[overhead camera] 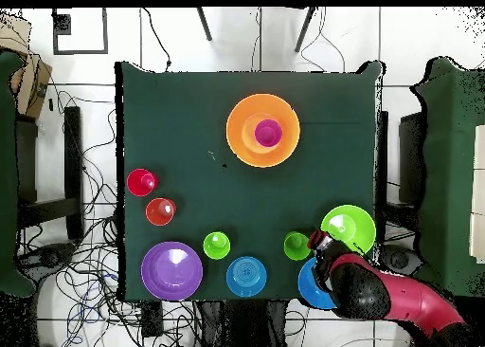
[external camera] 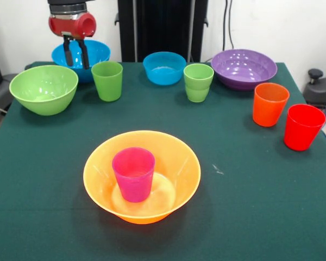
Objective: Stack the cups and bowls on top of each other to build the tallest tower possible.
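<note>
The tower is standing at its first stage: the orange bowl (external camera: pixel 142 175) is sitting upright toward the table's front edge, with the pink cup (external camera: pixel 133 174) standing mouth-up inside it. The gripper (external camera: pixel 76 58), fingers slightly apart and holding nothing, is hanging well behind the orange bowl, over the gap between the green bowl (external camera: pixel 43 89) and the large blue bowl (external camera: pixel 95 53). One green cup (external camera: pixel 107 80) is standing just beside it. Risks as judged: a descent here is likely clipping the cup or either rim, since the three are crowding together. The glossy, flared green bowl is likely slipping from a narrow pinch, and balancing poorly on the pink cup.
</note>
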Robot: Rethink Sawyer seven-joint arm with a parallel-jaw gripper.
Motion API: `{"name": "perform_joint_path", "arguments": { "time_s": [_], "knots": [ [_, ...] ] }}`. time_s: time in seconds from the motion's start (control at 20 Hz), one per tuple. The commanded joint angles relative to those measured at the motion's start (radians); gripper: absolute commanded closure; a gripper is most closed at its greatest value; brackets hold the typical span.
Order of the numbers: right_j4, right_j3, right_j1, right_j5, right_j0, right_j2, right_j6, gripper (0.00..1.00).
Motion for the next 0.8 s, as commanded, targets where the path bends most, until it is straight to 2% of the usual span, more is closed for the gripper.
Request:
{"name": "perform_joint_path", "arguments": {
  "time_s": [0.05, 0.4, 0.65, 0.8],
  "knots": [
    [-0.1, -0.029, 0.006, 0.112, -0.004, 0.127, -0.202, 0.0],
    [-0.144, -0.105, 0.077, 0.089, 0.042, 0.092, -0.157, 0.0],
    [-0.147, -0.1, 0.066, 0.105, 0.025, 0.102, -0.163, 0.0],
    [-0.148, -0.111, 0.053, 0.109, 0.039, 0.095, -0.151, 0.0]
  ]
}}
